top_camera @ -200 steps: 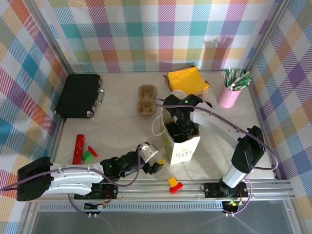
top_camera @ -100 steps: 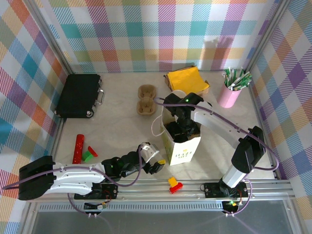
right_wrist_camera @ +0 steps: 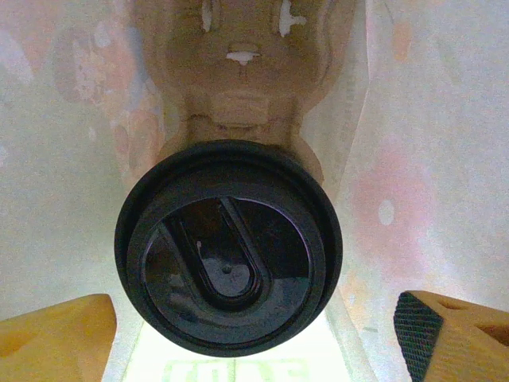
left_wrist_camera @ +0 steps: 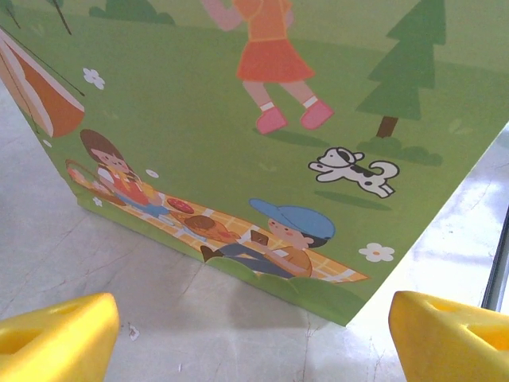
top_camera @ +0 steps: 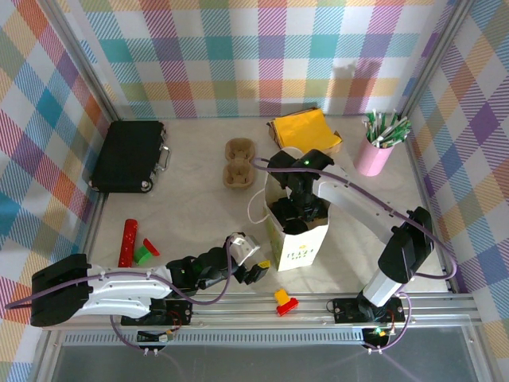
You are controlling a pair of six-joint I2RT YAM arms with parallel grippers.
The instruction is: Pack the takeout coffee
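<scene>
Right wrist view: right claw is spread wide, released, gripping nothing, with its yellow fingertips low at either side. Directly below the claw, between the two tips, sits the takeout coffee, seen from above. Its round black lid is on and covers the cup body. The left-hand tip is just beside the lid rim, contact uncertain; the right-hand tip stands apart from it. Past the lid lies a brown moulded pulp tray, between the pale inner walls of the paper bag. Cannot tell whether the cup is seated in that tray. Top external view gives the outside: right claw is sunk in the open mouth of the bag, which stands upright on the counter. Left claw lies low, just beside the bag's near-left corner. Beyond and right of the right claw is a pink cup holding green-white sticks. Beyond and left of it is a pulp carrier. Left wrist view: left claw is likewise wide open and empty. Ahead of it is the bag's green picnic-print face, with bare counter between the tips and the bag.
</scene>
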